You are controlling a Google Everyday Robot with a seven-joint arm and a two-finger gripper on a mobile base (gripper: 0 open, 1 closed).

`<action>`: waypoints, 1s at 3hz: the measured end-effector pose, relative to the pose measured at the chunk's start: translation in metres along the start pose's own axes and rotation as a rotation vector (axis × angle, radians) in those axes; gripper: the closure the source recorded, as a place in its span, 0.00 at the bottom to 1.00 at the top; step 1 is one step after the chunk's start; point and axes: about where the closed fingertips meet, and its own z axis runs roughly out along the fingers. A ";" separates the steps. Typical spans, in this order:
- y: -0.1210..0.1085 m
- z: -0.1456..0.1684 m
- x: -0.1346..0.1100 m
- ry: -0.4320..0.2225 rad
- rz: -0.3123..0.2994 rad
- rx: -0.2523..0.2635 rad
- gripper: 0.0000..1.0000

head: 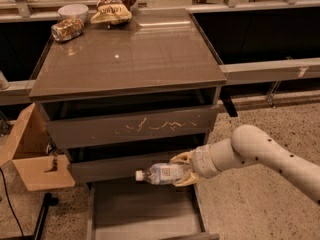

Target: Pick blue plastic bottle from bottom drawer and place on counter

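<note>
The blue plastic bottle (160,174) is clear with a white cap and a pale blue-and-white label. It lies horizontal in the air, cap pointing left, in front of the middle drawer's front. My gripper (184,171) is shut on its base end, one finger above and one below. The white arm comes in from the lower right. The bottom drawer (140,211) is pulled open below the bottle, its flat grey floor bare. The counter (130,54) is the glossy grey-brown cabinet top, well above the gripper.
On the counter's back left lie a shiny metallic can (66,29), a white bowl (73,10) and a snack bag (112,6). The scratched drawer (132,126) is above the gripper. An open cardboard box (30,156) stands left of the cabinet. Speckled floor is to the right.
</note>
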 end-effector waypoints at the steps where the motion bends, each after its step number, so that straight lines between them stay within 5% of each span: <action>1: -0.021 -0.019 -0.027 -0.025 -0.012 0.006 1.00; 3: -0.075 -0.093 -0.103 0.006 -0.060 0.003 1.00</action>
